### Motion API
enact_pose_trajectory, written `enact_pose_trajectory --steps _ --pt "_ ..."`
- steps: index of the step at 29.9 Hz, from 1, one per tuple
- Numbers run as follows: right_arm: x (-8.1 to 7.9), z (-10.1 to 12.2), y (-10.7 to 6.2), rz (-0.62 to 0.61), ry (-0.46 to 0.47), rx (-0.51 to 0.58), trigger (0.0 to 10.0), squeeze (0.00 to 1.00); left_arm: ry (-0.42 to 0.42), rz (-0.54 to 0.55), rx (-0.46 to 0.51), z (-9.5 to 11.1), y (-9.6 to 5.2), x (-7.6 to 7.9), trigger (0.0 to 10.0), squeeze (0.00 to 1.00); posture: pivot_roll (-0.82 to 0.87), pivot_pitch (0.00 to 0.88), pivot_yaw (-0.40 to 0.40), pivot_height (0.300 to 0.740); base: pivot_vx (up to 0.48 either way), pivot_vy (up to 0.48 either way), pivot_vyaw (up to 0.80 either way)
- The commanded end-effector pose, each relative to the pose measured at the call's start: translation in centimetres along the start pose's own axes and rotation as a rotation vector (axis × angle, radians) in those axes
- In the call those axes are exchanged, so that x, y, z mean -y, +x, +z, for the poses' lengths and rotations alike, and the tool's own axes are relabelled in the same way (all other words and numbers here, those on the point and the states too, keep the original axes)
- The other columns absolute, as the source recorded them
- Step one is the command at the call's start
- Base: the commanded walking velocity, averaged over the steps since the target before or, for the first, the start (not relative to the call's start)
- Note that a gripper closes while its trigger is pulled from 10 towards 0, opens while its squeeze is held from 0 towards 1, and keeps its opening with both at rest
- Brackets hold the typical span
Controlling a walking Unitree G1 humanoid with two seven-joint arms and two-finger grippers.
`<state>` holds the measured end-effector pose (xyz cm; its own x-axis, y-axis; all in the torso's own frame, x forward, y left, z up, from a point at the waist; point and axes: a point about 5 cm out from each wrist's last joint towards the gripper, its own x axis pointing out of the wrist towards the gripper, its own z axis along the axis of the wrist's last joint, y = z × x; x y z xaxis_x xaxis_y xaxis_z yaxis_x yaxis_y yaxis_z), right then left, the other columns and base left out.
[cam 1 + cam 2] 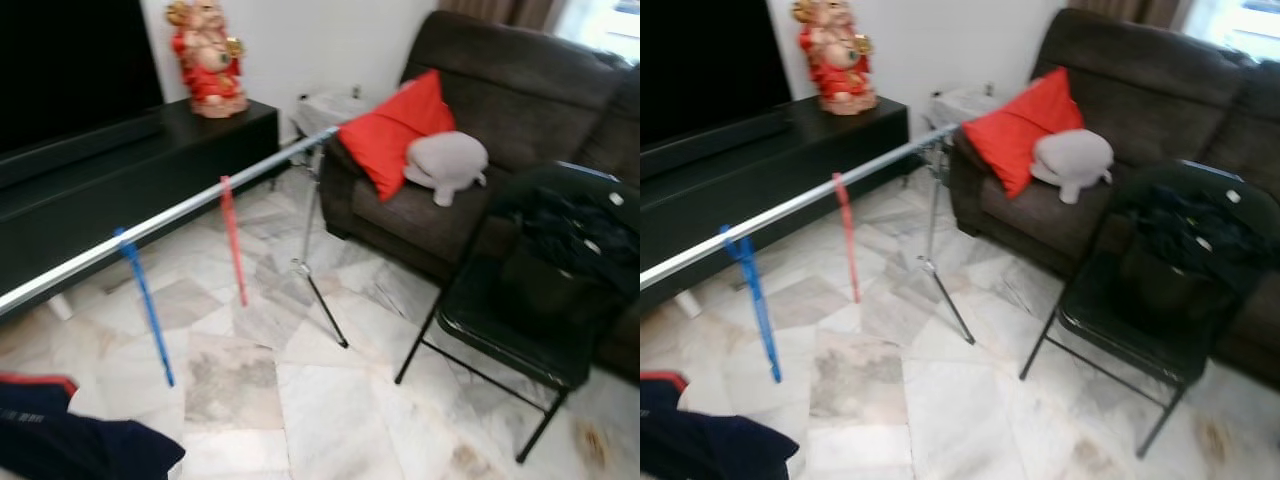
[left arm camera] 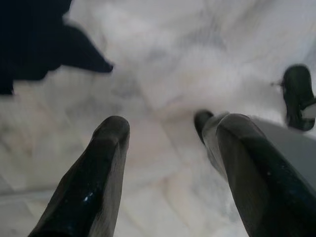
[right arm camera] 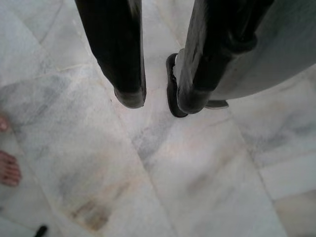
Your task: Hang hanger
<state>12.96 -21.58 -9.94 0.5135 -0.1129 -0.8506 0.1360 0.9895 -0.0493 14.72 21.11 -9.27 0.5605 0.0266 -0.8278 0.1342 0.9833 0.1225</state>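
White marble floor [image 1: 330, 420] spreads through the living room before me, veined grey and bare in the middle. Across it runs a silver rail [image 1: 160, 222] of a drying rack, slanting from my near left toward the sofa [image 1: 520, 110], held up by a thin metal stand [image 1: 318, 290]. Two hangers hang from that rail: a blue hanger [image 1: 145, 305] nearer to me and a red hanger [image 1: 233, 245] further along, both dangling edge-on above the floor. Behind the rail stands a long black cabinet [image 1: 120, 170] with a red and gold figurine [image 1: 207, 58] on its far end. On the sofa lie a red cushion [image 1: 400, 128] and a grey plush toy [image 1: 446, 163]. A black folding chair [image 1: 520, 300] with dark clothing [image 1: 575, 230] piled on it stands in front of the sofa. A dark navy garment [image 1: 70, 440] hangs above the near left corner of the floor.

My left jaws [image 2: 168, 143] point down at the marble, spread wide and holding nothing. My right jaws [image 3: 160, 101] also point at the floor, parted and empty, with a person's bare toes [image 3: 7, 168] nearby. Both hangers are well apart from either of my jaws.
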Motion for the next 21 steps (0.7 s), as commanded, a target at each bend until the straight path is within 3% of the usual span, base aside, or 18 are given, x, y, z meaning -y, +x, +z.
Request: enact_pose_trajectory --steps 1,6,13,21 --pt "-0.5 0.5 0.1 0.008 0.000 0.013 10.0 0.00 0.011 -0.002 -0.011 -0.3 -0.1 -0.2 10.0 0.00 -0.01 0.007 0.033 0.740 0.000 0.000 -0.79" --pt "-1.1 1.0 0.3 0.014 -0.002 0.022 10.0 0.00 0.003 0.000 0.018 0.5 0.1 -0.2 10.0 0.00 -0.01 0.000 0.030 0.740 0.000 0.000 -0.79" --pt "-0.1 1.4 0.3 -0.001 0.006 0.023 10.0 0.00 -0.019 0.000 0.043 1.4 0.3 -0.1 10.0 0.00 0.00 0.000 0.019 0.740 0.000 0.000 -0.79" --pt "-0.4 1.4 0.4 0.000 0.005 0.015 10.0 0.00 -0.025 -0.002 0.036 1.4 0.3 -0.2 10.0 0.00 0.00 0.000 0.019 0.740 0.000 0.000 -0.79"
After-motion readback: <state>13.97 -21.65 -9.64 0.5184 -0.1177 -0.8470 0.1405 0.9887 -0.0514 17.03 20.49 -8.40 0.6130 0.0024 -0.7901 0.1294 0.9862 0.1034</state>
